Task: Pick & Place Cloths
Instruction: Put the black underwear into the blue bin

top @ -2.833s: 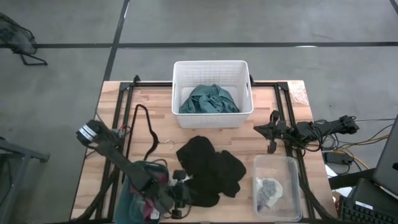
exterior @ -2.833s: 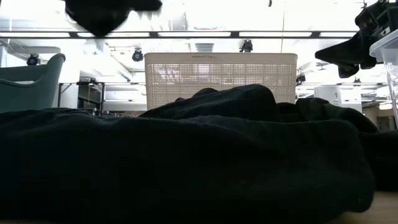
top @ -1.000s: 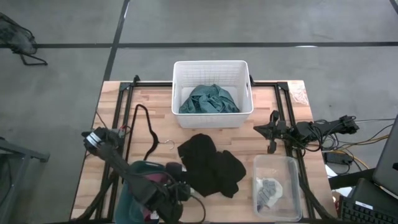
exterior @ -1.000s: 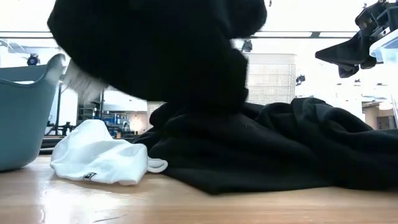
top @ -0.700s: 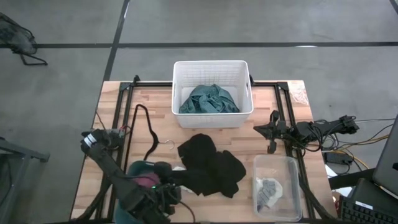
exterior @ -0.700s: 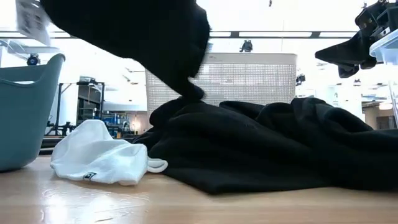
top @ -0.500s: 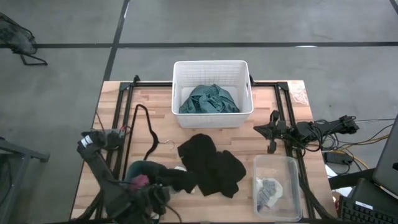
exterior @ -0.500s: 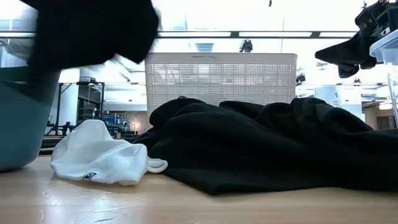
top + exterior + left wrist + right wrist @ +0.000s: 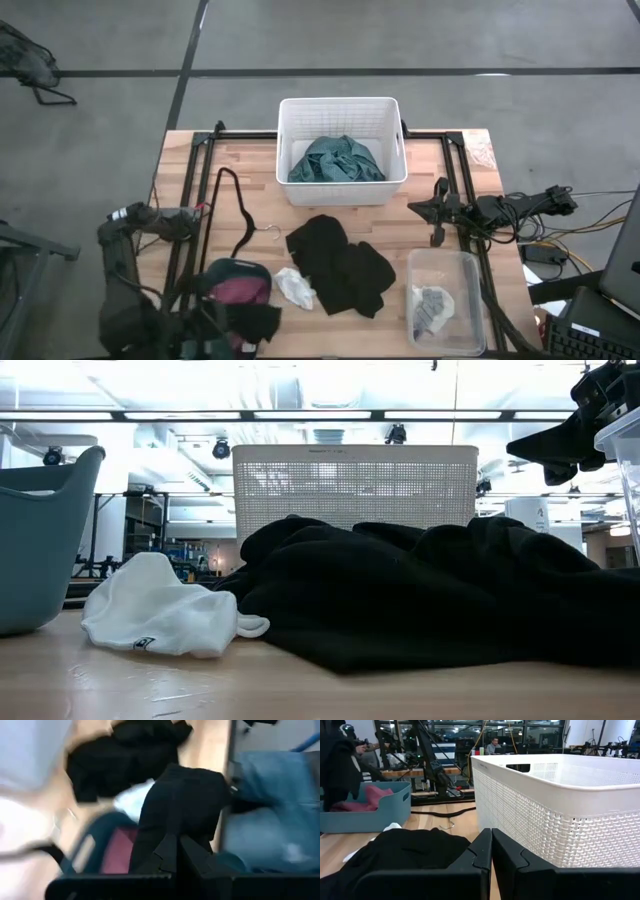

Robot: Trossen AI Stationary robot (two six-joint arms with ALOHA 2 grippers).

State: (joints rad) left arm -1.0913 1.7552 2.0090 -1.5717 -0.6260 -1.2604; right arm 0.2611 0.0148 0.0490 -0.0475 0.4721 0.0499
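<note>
While the left tool (image 9: 176, 851) hangs a small black cloth (image 9: 177, 810) over the teal tub (image 9: 222, 272), pinched shut on it, the large black cloth (image 9: 340, 265) lies mid-bench — limp, light; grip a bunched fold. Right tool (image 9: 491, 851) closed, empty.

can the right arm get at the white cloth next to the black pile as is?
Probably not directly. The right gripper is parked shut by the white basket, and the black cloth pile lies between it and the white cloth. It would have to reach over the pile; nothing covers the cloth itself.
</note>
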